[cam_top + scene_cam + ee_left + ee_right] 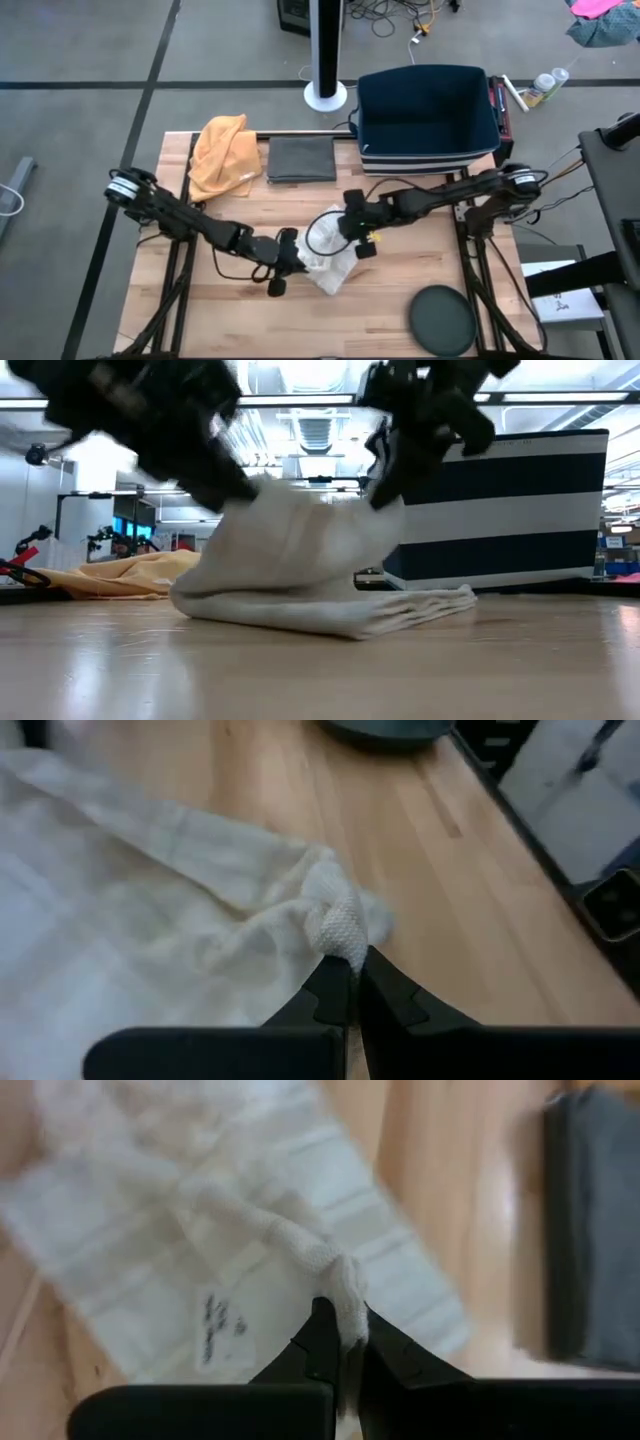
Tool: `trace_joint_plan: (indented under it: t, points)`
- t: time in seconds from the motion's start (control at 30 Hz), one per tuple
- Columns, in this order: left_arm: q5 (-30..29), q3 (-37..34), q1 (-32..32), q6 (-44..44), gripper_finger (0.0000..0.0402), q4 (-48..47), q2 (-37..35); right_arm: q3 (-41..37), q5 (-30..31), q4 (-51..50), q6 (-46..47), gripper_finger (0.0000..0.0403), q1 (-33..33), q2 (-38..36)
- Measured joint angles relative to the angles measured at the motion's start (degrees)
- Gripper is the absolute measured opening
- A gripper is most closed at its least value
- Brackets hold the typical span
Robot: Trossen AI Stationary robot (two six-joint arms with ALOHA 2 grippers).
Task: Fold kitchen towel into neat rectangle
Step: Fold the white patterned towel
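The white kitchen towel [330,265] lies crumpled mid-table, with two bunched parts raised; its lower folds [400,610] rest on the wood. My left gripper [288,262] is shut on the towel's left side and my right gripper [352,238] is shut on its far right side. In the low view the cloth [300,550] rises like a tent between the two arms. A printed label [215,1325] shows on the spread part of the towel below my right gripper. My left gripper pinches a bunched bit of the towel's edge [338,925] between its two fingertips [330,982], slanting down from the table's left. The pinched part is raised, and the rest sags to the table. Number of layers: I cannot tell. My right gripper pinches a twisted, bunched corner of the towel [335,1275] between its fingertips [322,1335], slanting down from the table's right. The cloth trails off that corner as a drawn ridge [260,1220] to the part lying on the table.
An orange cloth [225,150] and a folded grey towel [302,158] lie at the far left of the table. A navy striped bin [428,118] stands at the far right. A dark round plate [442,320] sits near the front right edge.
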Motion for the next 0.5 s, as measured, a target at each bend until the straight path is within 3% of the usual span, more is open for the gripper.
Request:
trace_joint_plan:
  t: [0.17,0.5]
  points:
    - [-4.7,4.3,0.2,3.2,0.0,-8.1,0.1,-3.3,-0.6,-3.2,2.0,0.0008,0.0,-2.1]
    - [-5.5,4.6,2.2,3.7,0.0,-1.0,14.7,-15.4,-10.7,5.2,12.3,0.0008,1.4,2.6]
